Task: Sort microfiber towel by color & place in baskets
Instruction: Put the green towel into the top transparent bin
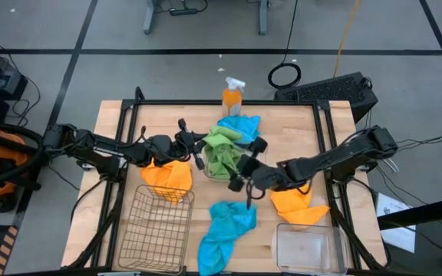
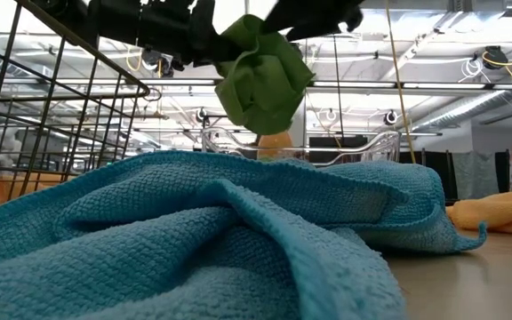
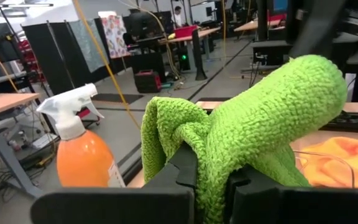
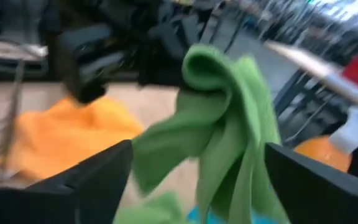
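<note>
A bright green microfiber towel [image 1: 222,140] hangs at the table's middle with my left gripper [image 1: 203,146] shut on it. It sits bunched above a clear plastic basket [image 2: 327,147], clear of the rim. More green cloth [image 1: 221,165] lies in that basket. My right gripper [image 1: 245,164] is open just right of the hanging towel [image 4: 229,118], which shows in front of its gap. Two orange-yellow towels [image 1: 167,176] [image 1: 298,205] and two sky blue towels [image 1: 240,124] [image 1: 225,230] lie on the table. My left gripper pinches a thin bit of the green towel [image 3: 215,163] between its two fingers [image 3: 182,168]. The fingers come in level from the table's left. The towel is lifted clear, and its loose end [image 2: 256,102] hangs slack below the fingers.
A wire mesh basket [image 1: 156,230] stands at the near left and a second clear basket [image 1: 307,247] at the near right. An orange spray bottle [image 1: 232,96] stands at the far edge behind the middle basket. The near blue towel [image 2: 194,240] fills the low view's foreground.
</note>
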Motion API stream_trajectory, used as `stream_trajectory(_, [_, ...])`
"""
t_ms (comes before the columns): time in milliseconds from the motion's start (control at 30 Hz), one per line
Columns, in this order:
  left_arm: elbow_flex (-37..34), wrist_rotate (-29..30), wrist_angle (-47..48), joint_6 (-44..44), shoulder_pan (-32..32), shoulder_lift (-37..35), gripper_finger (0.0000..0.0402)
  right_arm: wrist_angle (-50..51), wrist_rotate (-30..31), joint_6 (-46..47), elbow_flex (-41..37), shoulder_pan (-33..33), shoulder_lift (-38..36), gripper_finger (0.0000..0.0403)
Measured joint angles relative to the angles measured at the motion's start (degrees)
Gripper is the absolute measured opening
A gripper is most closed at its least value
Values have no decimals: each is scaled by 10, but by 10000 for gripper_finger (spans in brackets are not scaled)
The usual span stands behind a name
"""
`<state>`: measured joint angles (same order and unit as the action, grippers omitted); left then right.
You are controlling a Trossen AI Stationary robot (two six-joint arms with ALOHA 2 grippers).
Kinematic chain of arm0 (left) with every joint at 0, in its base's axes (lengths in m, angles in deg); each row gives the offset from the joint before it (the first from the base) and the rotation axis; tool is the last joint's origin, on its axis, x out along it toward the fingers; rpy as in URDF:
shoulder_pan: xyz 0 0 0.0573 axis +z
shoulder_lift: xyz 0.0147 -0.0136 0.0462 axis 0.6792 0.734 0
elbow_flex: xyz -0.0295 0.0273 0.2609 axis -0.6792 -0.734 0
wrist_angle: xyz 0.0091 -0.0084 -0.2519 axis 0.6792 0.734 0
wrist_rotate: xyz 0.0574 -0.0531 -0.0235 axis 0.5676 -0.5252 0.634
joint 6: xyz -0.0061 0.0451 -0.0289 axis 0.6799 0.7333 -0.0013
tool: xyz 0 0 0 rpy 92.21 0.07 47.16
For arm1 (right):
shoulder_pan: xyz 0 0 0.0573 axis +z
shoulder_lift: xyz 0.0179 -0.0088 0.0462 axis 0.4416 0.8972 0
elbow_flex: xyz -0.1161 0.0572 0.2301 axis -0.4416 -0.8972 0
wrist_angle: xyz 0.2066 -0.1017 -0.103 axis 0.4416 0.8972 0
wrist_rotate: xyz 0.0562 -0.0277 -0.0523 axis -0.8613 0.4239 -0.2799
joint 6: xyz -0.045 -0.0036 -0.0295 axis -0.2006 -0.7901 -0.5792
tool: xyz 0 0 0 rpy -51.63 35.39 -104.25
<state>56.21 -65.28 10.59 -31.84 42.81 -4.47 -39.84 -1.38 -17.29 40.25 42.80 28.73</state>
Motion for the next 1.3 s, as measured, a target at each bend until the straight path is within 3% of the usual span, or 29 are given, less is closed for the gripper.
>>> stream_trajectory(167, [0, -2, 0, 0, 0, 0, 17, -114, -16, -66, 0, -30, 36, 395])
stream_trajectory(333, [0, -3, -5, -4, -1, 0, 17, -145, -64, -48, 0, -69, 66, 358])
stream_trajectory(500, [0, -4, -10, -9, -3, 0, 17, -138, -67, -32, 0, -96, 72, 261])
stream_trajectory(733, [0, -31, -28, 5, -26, 0, 17, -101, -69, -38, 0, -113, 70, 53])
stream_trajectory(800, [0, -31, -23, 25, -34, 0, 17, -96, -71, -56, 0, -112, 67, 16])
stream_trajectory(1133, [3, -64, 63, 18, -44, -2, 24, -57, -62, -135, -1, -90, 26, 5])
stream_trajectory(1300, [-2, -166, 104, -39, -51, -3, 90, -14, -19, -179, -1, -82, 6, 3])
